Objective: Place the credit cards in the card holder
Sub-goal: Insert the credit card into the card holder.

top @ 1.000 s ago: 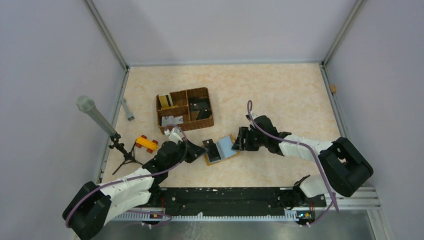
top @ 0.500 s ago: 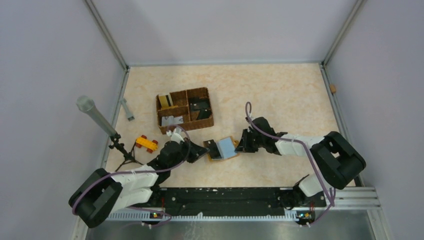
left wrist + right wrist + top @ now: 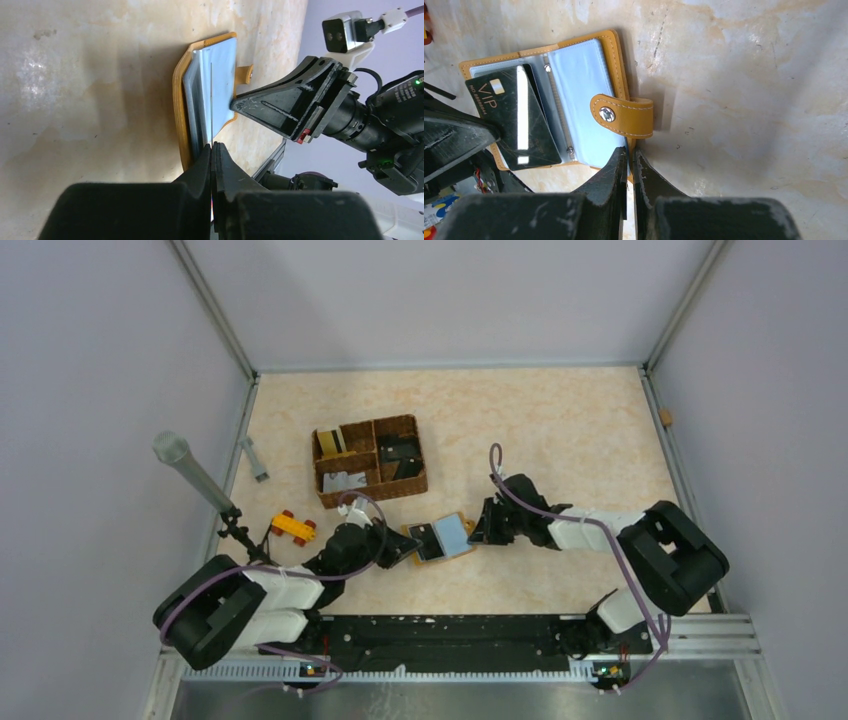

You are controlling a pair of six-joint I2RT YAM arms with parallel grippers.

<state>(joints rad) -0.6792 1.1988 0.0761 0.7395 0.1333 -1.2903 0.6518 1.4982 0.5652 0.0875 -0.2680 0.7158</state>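
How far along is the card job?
Done: card holder lies open, black VIP card askew over the page by the left pincer, not clearly sleeved. In hand: left pincer shut on the black VIP card, right pincer shut on the holder's edge. Left: pale yellow card, grey card and dark cards sit in the basket.

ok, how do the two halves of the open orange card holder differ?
On the mustard-orange folding card holder, the half nearer the left gripper has a black VIP card held askew over it; the half nearer the right gripper shows only a bare clear sleeve. The orange snap strap folds onto the right gripper's half alone. Both lie open, flat on the beige table.
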